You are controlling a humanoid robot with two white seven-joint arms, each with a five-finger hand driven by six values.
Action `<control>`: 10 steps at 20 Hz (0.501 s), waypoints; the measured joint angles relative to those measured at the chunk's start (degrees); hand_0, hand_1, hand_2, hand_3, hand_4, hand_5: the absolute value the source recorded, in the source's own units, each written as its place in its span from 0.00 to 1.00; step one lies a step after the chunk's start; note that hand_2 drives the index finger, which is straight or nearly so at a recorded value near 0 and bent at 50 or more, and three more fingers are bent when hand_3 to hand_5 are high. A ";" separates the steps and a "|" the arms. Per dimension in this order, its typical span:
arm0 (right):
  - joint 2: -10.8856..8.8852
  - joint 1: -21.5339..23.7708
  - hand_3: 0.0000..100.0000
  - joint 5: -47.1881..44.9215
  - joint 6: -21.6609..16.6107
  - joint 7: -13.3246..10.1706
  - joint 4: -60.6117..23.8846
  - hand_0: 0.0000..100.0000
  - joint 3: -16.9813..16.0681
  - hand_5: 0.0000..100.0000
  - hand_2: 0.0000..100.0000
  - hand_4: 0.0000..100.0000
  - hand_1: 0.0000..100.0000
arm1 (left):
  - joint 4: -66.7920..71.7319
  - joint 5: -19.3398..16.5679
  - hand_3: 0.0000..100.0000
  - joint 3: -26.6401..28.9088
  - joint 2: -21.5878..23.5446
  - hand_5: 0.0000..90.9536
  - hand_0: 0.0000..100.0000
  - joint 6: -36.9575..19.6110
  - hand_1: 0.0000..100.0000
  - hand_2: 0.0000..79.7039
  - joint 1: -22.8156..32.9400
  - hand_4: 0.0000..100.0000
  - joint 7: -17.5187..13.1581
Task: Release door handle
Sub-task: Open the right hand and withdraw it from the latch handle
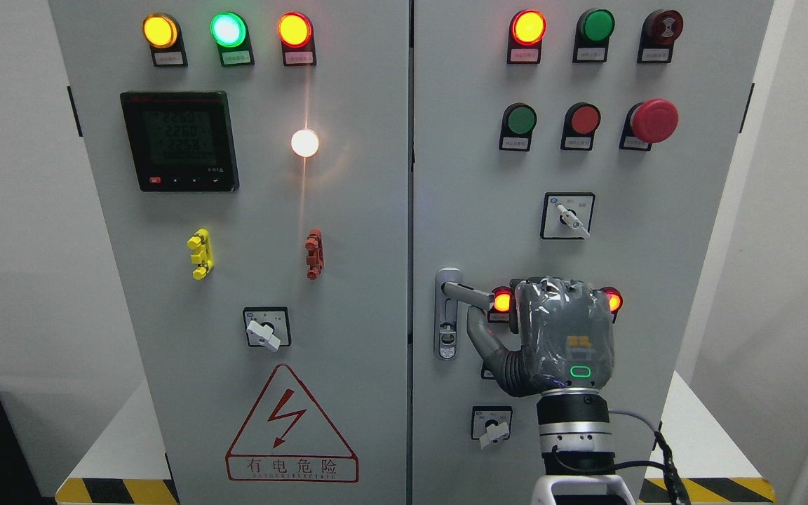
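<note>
Seemingly our right hand (564, 333) is curled near the door handle (461, 292), whose lever pokes out just left of the knuckles; we cannot tell whether the fingers grip it, so release looks unfinished.

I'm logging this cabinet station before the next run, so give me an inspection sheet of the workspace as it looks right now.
Surface: grey cabinet front, two doors, both shut.
Job's things: door handle on the right door, lever pointing right.
Clutter: nothing seen.
Hands: right hand at the lever's end, back toward the camera; grip on it cannot be judged. Left hand not in view.
Cables: black cable looping at the right wrist.
Surroundings: lit indicator lamps, meter display, red emergency button, lightning warning sign, hazard-striped floor edge.
</note>
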 measured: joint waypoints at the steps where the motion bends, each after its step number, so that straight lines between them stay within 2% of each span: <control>1: -0.01 0.66 1.00 -0.04 -0.05 0.09 -0.27 0.45 0.02 0.99 0.89 1.00 0.40 | 0.00 0.00 0.00 0.00 0.00 0.00 0.12 0.00 0.56 0.00 0.00 0.00 0.00; 6: -0.08 5.01 1.00 -0.16 -1.96 0.37 -2.26 0.47 0.05 0.95 0.78 0.97 0.39 | 0.00 0.00 0.00 0.00 0.00 0.00 0.12 0.00 0.56 0.00 0.00 0.00 0.00; 10: -0.11 9.35 1.00 -0.23 -3.76 -1.36 -4.45 0.47 0.10 0.87 0.68 0.90 0.38 | 0.00 0.01 0.00 0.00 0.00 0.00 0.12 0.00 0.56 0.00 0.00 0.00 0.00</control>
